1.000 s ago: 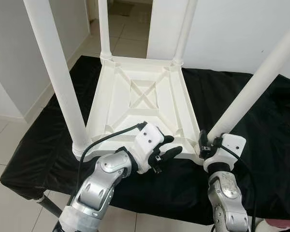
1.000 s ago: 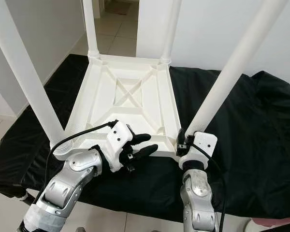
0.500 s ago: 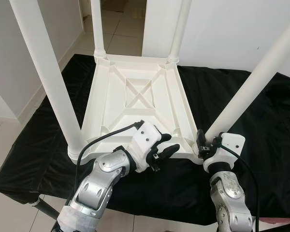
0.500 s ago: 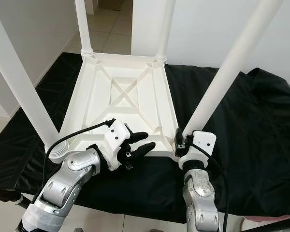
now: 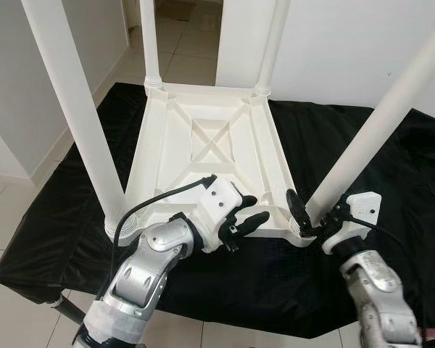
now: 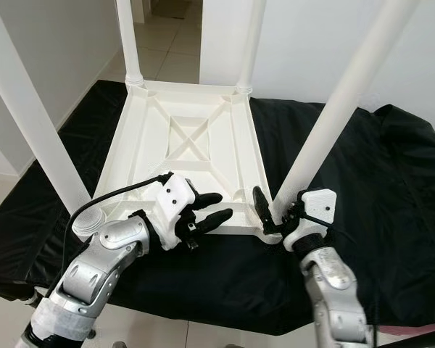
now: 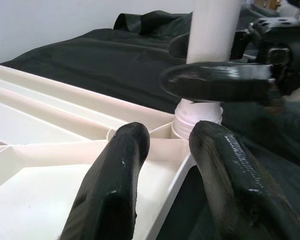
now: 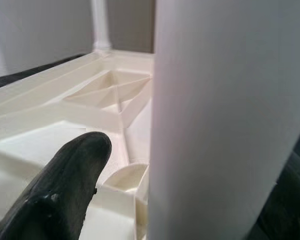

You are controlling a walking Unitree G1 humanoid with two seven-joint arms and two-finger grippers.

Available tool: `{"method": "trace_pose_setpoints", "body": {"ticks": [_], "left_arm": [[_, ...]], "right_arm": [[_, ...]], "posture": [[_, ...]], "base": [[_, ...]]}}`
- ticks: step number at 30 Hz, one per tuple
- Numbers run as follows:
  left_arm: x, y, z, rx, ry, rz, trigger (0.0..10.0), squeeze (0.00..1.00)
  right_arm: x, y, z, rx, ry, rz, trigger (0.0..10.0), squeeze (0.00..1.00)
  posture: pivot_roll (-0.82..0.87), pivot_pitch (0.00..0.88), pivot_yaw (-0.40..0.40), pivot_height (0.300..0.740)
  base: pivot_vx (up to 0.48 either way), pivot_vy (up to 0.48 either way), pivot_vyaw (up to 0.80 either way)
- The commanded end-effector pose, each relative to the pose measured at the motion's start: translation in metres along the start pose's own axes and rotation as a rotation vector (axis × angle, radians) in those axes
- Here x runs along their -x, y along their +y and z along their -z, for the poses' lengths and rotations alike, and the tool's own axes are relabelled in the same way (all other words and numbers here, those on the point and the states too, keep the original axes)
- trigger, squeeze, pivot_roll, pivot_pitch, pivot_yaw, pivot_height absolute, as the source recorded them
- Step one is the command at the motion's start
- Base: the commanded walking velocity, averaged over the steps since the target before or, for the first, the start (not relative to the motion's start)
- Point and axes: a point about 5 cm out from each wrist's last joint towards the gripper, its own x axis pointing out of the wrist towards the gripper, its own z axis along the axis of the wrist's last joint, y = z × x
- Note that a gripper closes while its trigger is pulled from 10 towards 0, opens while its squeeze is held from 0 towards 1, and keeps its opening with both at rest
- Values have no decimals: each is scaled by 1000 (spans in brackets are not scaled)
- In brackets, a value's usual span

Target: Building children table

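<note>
At the near leg (image 5: 370, 138), right end effector (image 5: 309, 214) straddles it.

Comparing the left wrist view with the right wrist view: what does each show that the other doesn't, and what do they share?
The left wrist view has the left gripper, fingers apart over the near edge of the upturned table top, with the right gripper ahead straddling the near right leg, and black cloth behind. The right wrist view has that leg huge and close, a far leg, and the cross-ribbed centre panel. Both share the white underside and that near right leg.
</note>
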Motion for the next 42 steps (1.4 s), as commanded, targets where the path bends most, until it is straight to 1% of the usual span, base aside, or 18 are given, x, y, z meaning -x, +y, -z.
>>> {"method": "trace_pose_setpoints", "body": {"ticks": [1,2,5,8,10,15,17,18,20,21,22,23,24,30,33,34,38,42], "left_arm": [[-2,2,1,4,4,9,10000,0],[-2,2,1,4,4,9,10000,0],[-4,1,3,-11,17,25,10000,0],[-6,0,1,-16,10,39,10000,0],[-6,0,1,-21,12,43,10000,0],[-7,0,-1,-18,6,44,10000,0],[-7,0,-1,-18,6,44,10000,0],[-8,0,-2,-17,2,49,10000,0],[-8,0,-2,-17,1,50,10000,0],[-8,0,-2,-16,0,55,10000,0],[-8,0,-2,-16,0,58,10000,0],[-8,0,-2,-16,0,58,10000,0],[-8,0,-2,-18,1,62,10000,0],[-9,1,-2,-22,2,63,10000,0],[-9,1,-3,-23,-1,63,10000,0],[-9,1,-3,-25,-1,63,10000,0],[-9,1,-3,-25,0,63,10000,0],[-8,1,-2,-23,2,56,10000,0]], "right_arm": [[0,2,1,-17,0,-34,10000,0],[0,2,1,-19,0,-39,10000,0],[5,2,5,-52,45,-199,10000,0],[7,-2,9,0,88,-339,10000,0],[7,-5,10,8,102,-367,10000,0],[1,-15,8,20,97,-350,10000,0],[1,-15,8,20,97,-350,10000,0],[-2,-21,8,36,100,-340,9294,0],[-2,-23,9,39,101,-340,9294,0],[-3,-24,10,42,108,-345,4549,0],[-4,-25,12,43,112,-351,549,0],[-4,-25,12,43,112,-351,549,0],[-6,-29,15,49,121,-326,0,0],[-14,-36,20,20,102,-235,0,0],[-18,-29,25,25,111,-204,0,0],[-20,-26,28,27,117,-160,0,0],[-21,-25,29,21,113,-139,0,0],[-23,-20,35,14,142,-50,0,0]], "posture": [[-88,0,-35,740],[-88,0,-35,740],[-93,0,-32,740],[-94,0,-23,740],[-94,0,-23,740],[-96,0,-15,740],[-96,0,-15,740],[-96,0,-13,740],[-96,0,-13,740],[-96,0,-11,740],[-96,0,-11,740],[-96,0,-11,740],[-96,0,-11,740],[-91,0,-11,740],[-88,0,-13,740],[-86,0,-16,740],[-86,0,-16,740],[-83,0,-23,740]], "base": [[0,0,0],[0,0,0],[0,0,0],[0,0,0],[0,0,0],[0,0,0],[0,0,0],[0,0,0],[0,0,0],[0,0,0],[0,0,0],[0,0,0],[0,0,0],[0,0,0],[0,0,0],[0,0,0],[0,0,0],[0,0,0]]}}
